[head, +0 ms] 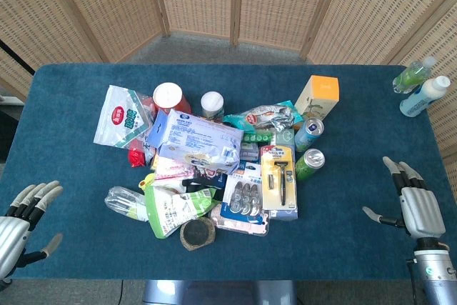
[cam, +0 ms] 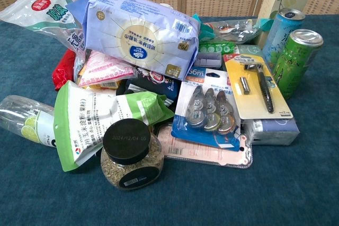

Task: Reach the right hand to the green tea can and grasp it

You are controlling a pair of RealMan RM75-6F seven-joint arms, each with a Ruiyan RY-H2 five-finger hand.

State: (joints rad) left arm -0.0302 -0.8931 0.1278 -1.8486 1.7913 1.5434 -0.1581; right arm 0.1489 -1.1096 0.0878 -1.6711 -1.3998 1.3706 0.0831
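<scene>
Both robot hands spread empty; right robot hand [head: 420, 203] well apart from green tea can [head: 310, 163], reach not started, must move leftward.

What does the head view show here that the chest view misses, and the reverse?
Only the head view shows both hands, left hand and right hand, open at the table's near edge, and two bottles at the far right corner. Only the chest view shows a date printed on the jar's black lid. Both show the green tea can upright beside the razor pack, with nothing touching it.
</scene>
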